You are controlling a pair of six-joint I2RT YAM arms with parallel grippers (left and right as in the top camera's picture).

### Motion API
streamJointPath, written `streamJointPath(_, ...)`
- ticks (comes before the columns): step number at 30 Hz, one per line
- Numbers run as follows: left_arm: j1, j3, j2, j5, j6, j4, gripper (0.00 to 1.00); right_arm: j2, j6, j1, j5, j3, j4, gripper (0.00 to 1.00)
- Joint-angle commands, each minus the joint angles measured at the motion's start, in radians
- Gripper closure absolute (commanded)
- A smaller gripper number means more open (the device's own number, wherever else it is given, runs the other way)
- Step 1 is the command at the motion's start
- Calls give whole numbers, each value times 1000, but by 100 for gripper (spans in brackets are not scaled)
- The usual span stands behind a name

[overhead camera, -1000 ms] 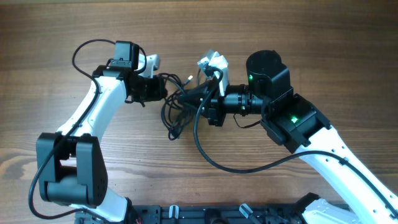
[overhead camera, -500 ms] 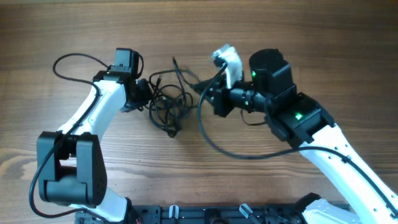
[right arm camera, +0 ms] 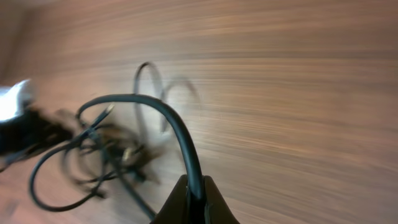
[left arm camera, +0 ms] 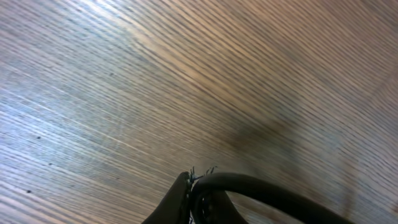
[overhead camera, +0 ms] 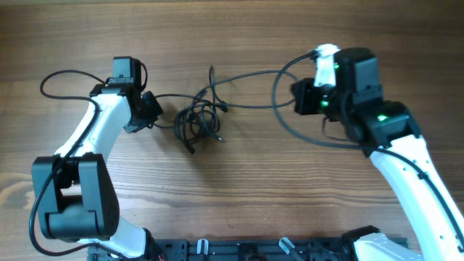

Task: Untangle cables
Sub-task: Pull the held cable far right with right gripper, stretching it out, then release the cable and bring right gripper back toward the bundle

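Overhead view of cables (overhead camera: 199, 123) bunched in a loose knot on a wood-grain table (overhead camera: 239, 203). Left of the knot and near it: left tool (overhead camera: 152, 114), pressed together on a bent black cable, two lengths of it leading into the knot. Right of the knot and well apart from it: right tool (overhead camera: 299, 98), likewise pinched on a loop of cable, two lengths of it running back to the knot over bare wood. Above the knot: a narrow bend of cable sticking up from it. At the knot's lower right: a short plug end lying flat. Farther right of the knot, below the right tool: a thicker arm wire (overhead camera: 290, 132) hanging in a wide loop, not part of the knot. Left wrist view: left fingertips (left arm camera: 174, 200) closed at the bottom of the frame around a dark cord running off to the right, the knot itself out of frame. Right wrist view: right fingertips (right arm camera: 174, 202) closed on a cord rising from between them and curving over to the left toward the knot, seen blurred at lower left with thin loops around it.
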Motion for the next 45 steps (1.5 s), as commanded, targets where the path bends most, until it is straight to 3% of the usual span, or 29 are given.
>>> streamJointPath(1, 44, -8, 11, -58, -21, -5, 90, -13, 77, -127, 192, 2, -30, 96)
streamJointPath(12, 56, -8, 11, -58, -21, -5, 89, -13, 360, -429, 217, 2, -72, 96)
streamJointPath(19, 56, -8, 11, -58, -21, -5, 89, -13, 420, -490, 287, 2, -101, 96)
streamJointPath(22, 56, -8, 11, -59, -21, -5, 88, -13, 589, -500, 423, 1, -148, 93)
streamJointPath(24, 56, -8, 11, -59, -21, -5, 88, -13, 718, -505, 506, 1, -185, 86)
streamJointPath(27, 56, -8, 11, -59, -21, -5, 88, -13, 806, -513, 565, 1, -212, 84)
streamJointPath(29, 56, -8, 11, -59, -21, -4, 87, -13, 801, -513, 576, 1, -213, 85)
streamJointPath(31, 56, -8, 11, -59, -21, -4, 87, -13, 800, -513, 565, 1, -214, 96)
streamJointPath(35, 56, -8, 11, -53, -21, -2, 87, -11, 710, -513, 441, 1, -208, 95)
streamJointPath(41, 56, -8, 11, 10, -21, 10, 85, 13, 465, -512, 159, 1, -202, 59)
streamJointPath(45, 55, -8, 11, 39, -20, 14, 85, 56, 315, -462, -13, 1, -192, 48)
